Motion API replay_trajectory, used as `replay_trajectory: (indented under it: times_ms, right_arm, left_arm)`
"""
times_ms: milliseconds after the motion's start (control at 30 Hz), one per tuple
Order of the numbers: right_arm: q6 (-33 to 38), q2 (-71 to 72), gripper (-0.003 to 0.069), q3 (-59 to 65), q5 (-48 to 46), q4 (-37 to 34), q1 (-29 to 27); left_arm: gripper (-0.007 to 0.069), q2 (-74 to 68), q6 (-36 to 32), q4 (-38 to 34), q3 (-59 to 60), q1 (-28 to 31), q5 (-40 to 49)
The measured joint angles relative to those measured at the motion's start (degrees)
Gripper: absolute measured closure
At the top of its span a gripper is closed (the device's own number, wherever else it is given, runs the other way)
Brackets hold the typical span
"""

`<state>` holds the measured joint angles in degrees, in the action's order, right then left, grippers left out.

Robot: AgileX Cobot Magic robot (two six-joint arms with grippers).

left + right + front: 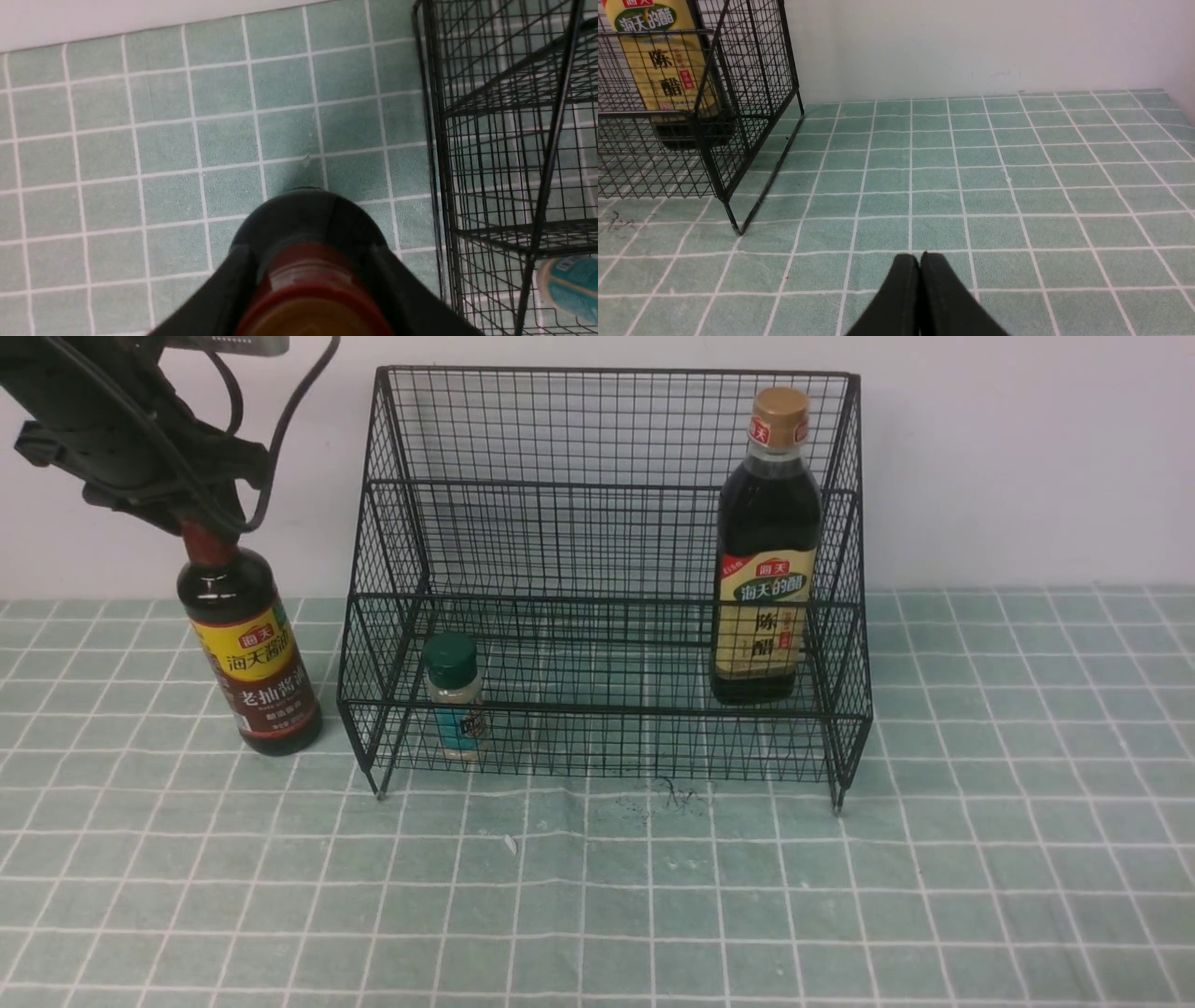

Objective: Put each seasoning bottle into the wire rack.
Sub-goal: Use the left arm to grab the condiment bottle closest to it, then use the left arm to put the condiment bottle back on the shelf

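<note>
The black wire rack (597, 485) (514, 93) (738, 93) stands at the back of the table. The tan-capped dark bottle (766, 569) (658, 74) stands upright at the right end of the rack's lower tier. At the left end of that tier is the small green-capped shaker (455, 695) (570, 284). Left of the rack, outside it, the red-necked dark bottle (250, 663) (303, 219) leans slightly, its base at the cloth. My left gripper (201, 527) (306, 252) is shut on its red neck. My right gripper (919, 255) is shut and empty over bare cloth right of the rack.
A green checked cloth (840, 896) covers the table and a white wall (1027, 457) rises right behind the rack. A small white scrap (510, 844) and a dark smudge (667, 798) lie in front of the rack.
</note>
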<state>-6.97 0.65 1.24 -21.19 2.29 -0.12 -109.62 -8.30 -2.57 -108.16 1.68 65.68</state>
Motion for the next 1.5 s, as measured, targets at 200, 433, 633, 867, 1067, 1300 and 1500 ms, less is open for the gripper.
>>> replay_trajectory:
  times_ms: [200, 433, 633, 867, 1067, 1300, 1500]
  right_arm:
    - [-0.06, 0.0, 0.0673, 0.0, 0.0, 0.0, 0.0]
    - [-0.29, 0.0, 0.0673, 0.0, 0.0, 0.0, 0.0]
    - [-0.41, 0.0, 0.0673, 0.0, 0.0, 0.0, 0.0]
    - [-0.41, 0.0, 0.0673, 0.0, 0.0, 0.0, 0.0]
    - [-0.45, 0.0, 0.0673, 0.0, 0.0, 0.0, 0.0]
    - [-0.45, 0.0, 0.0673, 0.0, 0.0, 0.0, 0.0]
    - [-0.45, 0.0, 0.0673, 0.0, 0.0, 0.0, 0.0]
  left_arm:
    - [0.0358, 0.36, -0.05, 0.87, -3.04, 0.0, 4.22]
    - [0.0358, 5.86, -0.05, 1.35, -14.58, -0.54, 7.94]
    - [0.0358, 7.78, 0.93, 0.67, -21.45, -3.98, 8.23]
    - [0.0358, 7.78, 1.56, -0.02, -24.0, -10.91, 6.34]
    - [0.0358, 6.82, 2.04, -0.75, -24.05, -14.64, 3.76]
    - [0.0358, 4.44, 2.04, -1.49, -24.05, -15.37, 0.19]
    - [0.0358, 1.88, 2.04, -1.49, -24.05, -15.37, -2.2]
